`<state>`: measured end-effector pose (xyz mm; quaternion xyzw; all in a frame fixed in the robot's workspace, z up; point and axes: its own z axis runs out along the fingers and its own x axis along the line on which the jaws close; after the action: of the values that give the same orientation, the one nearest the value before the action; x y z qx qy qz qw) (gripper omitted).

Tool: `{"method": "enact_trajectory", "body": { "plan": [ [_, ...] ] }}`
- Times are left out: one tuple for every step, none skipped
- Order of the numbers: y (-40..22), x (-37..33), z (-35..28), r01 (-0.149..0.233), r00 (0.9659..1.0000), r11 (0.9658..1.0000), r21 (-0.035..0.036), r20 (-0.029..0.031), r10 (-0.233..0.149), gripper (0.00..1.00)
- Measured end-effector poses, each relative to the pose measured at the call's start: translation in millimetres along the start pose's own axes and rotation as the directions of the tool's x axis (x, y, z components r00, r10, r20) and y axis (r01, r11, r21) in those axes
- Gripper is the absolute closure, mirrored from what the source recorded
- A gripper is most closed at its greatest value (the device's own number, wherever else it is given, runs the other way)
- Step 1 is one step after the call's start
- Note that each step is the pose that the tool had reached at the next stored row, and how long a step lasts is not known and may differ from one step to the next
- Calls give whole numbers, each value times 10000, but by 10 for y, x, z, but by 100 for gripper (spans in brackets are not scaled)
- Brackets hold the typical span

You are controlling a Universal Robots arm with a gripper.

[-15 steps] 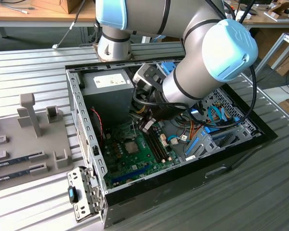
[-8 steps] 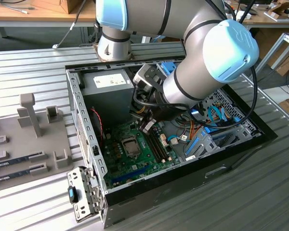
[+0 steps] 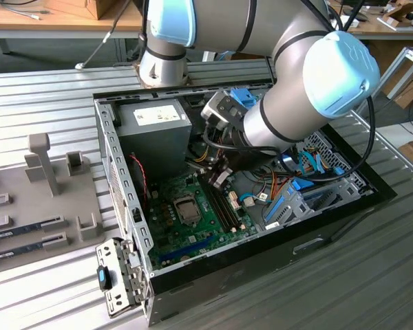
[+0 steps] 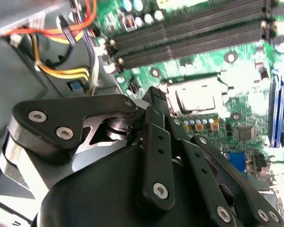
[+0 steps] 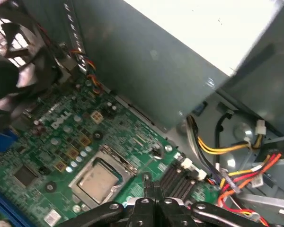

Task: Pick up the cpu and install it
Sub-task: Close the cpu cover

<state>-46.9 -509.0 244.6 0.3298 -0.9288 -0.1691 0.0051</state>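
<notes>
One arm reaches into one open computer case (image 3: 117, 148) on a slatted metal table (image 3: 48, 89). Its gripper (image 3: 219, 180) hangs over the motherboard (image 3: 193, 227), near the memory slots (image 3: 227, 210). In both wrist views the two black fingers (image 5: 154, 196) stand pressed together with nothing between them.

One cpu (image 5: 100, 179) sits in the socket (image 3: 187, 210), its silver-grey top showing inside the metal frame in the first wrist view. The second wrist view shows the same chip (image 4: 196, 97) just past the fingertips, apart from them. In the exterior view it is a small light grey square, plain to see.

Four memory slots (image 4: 194, 28) run side by side in the second wrist view, all without sticks. One grey power supply (image 3: 155, 134) fills the case's far corner. One fan (image 5: 12, 61) shows in the first wrist view, cut by the picture's edge. Bundles of orange, yellow and red wires (image 5: 236, 165) lie beside the board; their count cannot be told.

On a grey tray (image 3: 27, 206) at the exterior view's left, two or three long sticks (image 3: 24, 227) lie in holders, partly cut off. The arm hides much of the case's far side.
</notes>
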Motion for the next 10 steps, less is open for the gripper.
{"method": "enact_trajectory", "body": {
  "plan": [
    [-15, -68, 12, -5, 10000, 10000, -12, -16, 5, 89],
    [0, -105, 26, -6, 10000, 10000, -13, -19, 6, 89],
    [25, -133, 42, -8, 10000, 10000, -14, -17, 8, 89],
    [59, -166, 60, -7, 10000, 10000, -14, -17, 7, 89],
    [92, -195, 77, -6, 10000, 10000, -13, -18, 6, 89],
    [130, -227, 96, -6, 10000, 10000, -14, -16, 6, 89],
    [159, -252, 112, -6, 10000, 10000, -14, -18, 6, 89],
    [207, -295, 138, -6, 10000, 10000, -14, -18, 6, 89],
    [241, -325, 158, -6, 10000, 10000, -13, -18, 6, 89],
    [272, -353, 177, -6, 10000, 10000, -15, -16, 6, 89]
  ]
}}
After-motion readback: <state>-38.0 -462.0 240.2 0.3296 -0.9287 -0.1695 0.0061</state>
